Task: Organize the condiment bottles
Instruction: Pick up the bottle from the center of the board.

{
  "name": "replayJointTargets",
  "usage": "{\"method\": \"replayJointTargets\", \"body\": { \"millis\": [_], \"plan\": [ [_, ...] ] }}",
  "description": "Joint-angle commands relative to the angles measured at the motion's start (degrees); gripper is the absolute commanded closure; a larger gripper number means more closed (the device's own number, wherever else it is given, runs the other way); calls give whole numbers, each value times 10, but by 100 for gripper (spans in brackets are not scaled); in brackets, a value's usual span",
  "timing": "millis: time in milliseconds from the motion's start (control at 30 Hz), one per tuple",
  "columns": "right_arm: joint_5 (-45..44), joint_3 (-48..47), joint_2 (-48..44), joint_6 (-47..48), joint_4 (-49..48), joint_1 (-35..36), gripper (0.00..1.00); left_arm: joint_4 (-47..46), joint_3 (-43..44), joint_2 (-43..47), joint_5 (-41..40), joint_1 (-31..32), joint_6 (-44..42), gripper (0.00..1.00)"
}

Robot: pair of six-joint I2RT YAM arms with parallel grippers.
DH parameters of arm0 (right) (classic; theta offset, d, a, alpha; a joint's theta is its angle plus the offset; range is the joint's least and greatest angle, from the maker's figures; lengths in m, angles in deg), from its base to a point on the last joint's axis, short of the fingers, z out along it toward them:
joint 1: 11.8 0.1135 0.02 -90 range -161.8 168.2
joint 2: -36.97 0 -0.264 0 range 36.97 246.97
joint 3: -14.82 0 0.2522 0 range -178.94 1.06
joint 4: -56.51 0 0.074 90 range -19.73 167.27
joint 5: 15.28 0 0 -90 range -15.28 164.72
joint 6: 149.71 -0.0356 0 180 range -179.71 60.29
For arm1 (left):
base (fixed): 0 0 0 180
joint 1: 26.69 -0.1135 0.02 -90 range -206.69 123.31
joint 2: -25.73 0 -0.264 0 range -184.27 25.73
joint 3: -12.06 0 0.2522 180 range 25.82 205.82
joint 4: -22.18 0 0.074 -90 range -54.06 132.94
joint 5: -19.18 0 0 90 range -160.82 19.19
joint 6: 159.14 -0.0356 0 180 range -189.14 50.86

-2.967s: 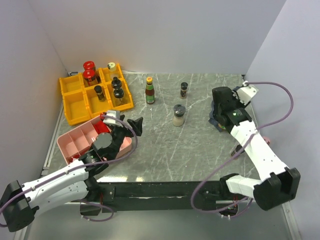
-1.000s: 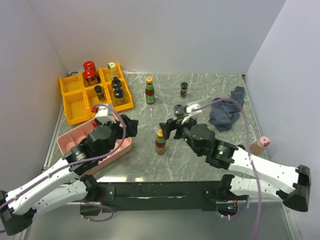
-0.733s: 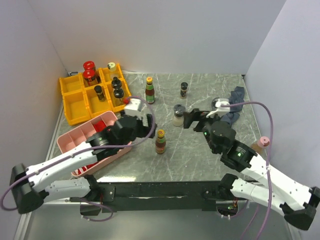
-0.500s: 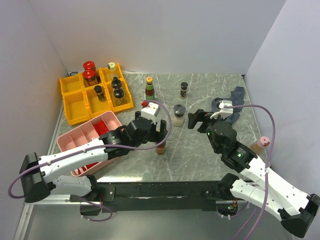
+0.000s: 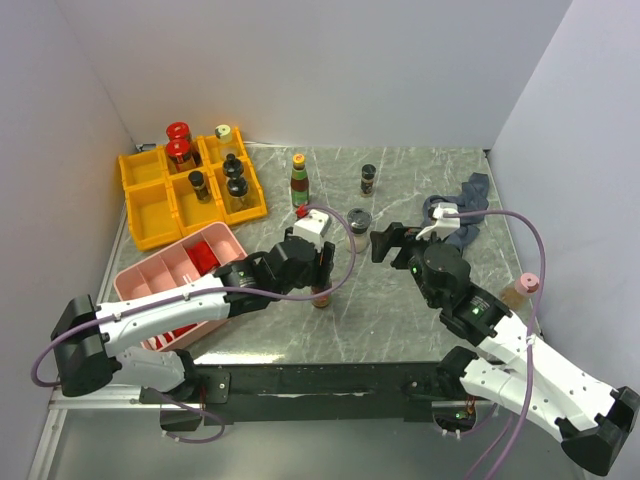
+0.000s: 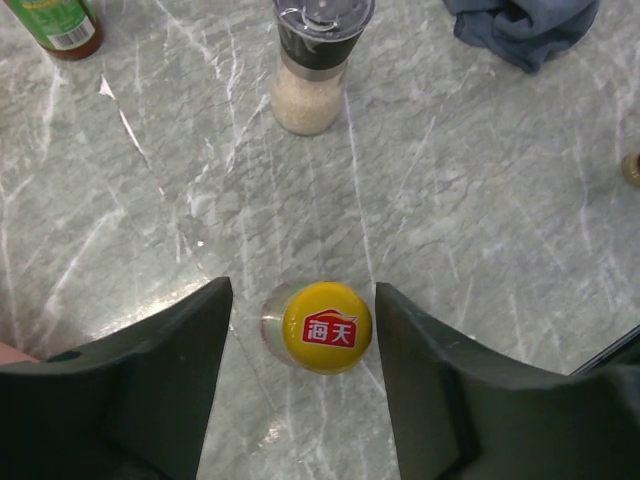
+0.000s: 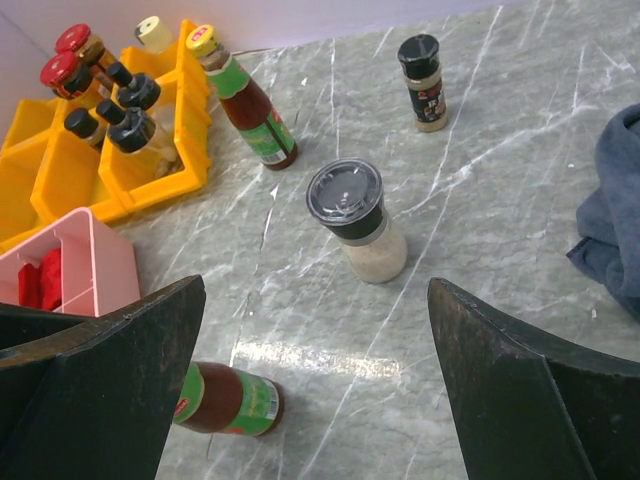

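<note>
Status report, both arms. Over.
Left gripper open, straddling upright yellow-capped bottle, gaps both sides. Right gripper open, empty, facing the grinder. Nothing else between left's fingers.

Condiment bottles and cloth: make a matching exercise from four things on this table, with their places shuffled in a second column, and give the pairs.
Things
1. nearer yellow-capped bottle
2. pale shaker
3. red-lidded jars
4. cloth

Places
A. back-middle compartment of the yellow tray
B. between the left arm's open fingers
C. crumpled at the right side of the table
D. standing alone mid-table, ahead of the right arm

Pairs: 1-B, 2-D, 3-A, 4-C
</note>
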Motion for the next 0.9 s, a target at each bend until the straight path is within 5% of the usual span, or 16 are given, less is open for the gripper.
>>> {"method": "replayJointTargets", "body": {
  "millis": [0, 300, 333, 433, 533, 867],
  "plan": [
    [6, 6, -8, -9, -24, -4, 0, -38, -9, -5, 6, 2, -6, 40],
    [15, 12, 1, -9, -33, -4, 0, -31, -18, -26, 6, 1, 6, 45],
    [15, 12, 1, -10, -33, -4, 0, -32, -19, -25, 4, 2, 7, 60],
    [14, 12, -2, -9, -33, -4, 0, -33, -19, -15, -7, 2, 10, 83],
    [17, 17, -6, -10, -37, -4, 0, -13, -9, -5, -38, 2, 25, 99],
    [21, 12, -4, 0, -32, -4, 0, 80, 119, 6, -194, -50, -8, 99]
  ]
}}
